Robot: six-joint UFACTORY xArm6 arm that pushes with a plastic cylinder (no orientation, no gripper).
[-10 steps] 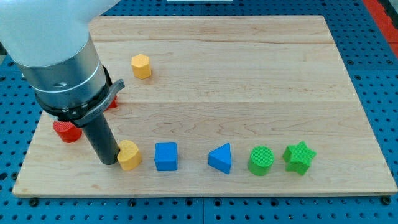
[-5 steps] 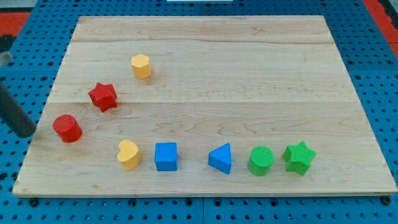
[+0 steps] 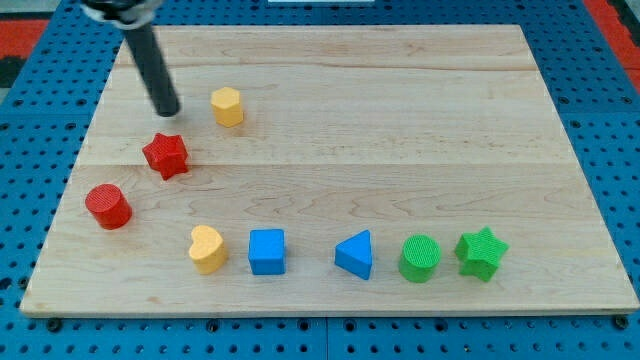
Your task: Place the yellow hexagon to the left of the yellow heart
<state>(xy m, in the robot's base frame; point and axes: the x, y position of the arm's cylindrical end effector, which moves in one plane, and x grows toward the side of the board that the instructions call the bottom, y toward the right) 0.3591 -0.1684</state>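
The yellow hexagon (image 3: 228, 106) sits on the wooden board (image 3: 400, 130) in the upper left part. The yellow heart (image 3: 206, 248) lies near the view's bottom, left of the blue cube (image 3: 267, 251). My tip (image 3: 168, 111) rests on the board just left of the yellow hexagon, with a small gap between them, and above the red star (image 3: 165, 155). The rod rises from it toward the view's top left.
A red cylinder (image 3: 108, 206) lies at the left, below the red star. Along the bottom row, right of the blue cube, are a blue triangle (image 3: 355, 254), a green cylinder (image 3: 420, 258) and a green star (image 3: 481, 252).
The rod moved from beside the yellow heart out past the board's left edge, then up to a spot just left of the yellow hexagon. No block has moved.
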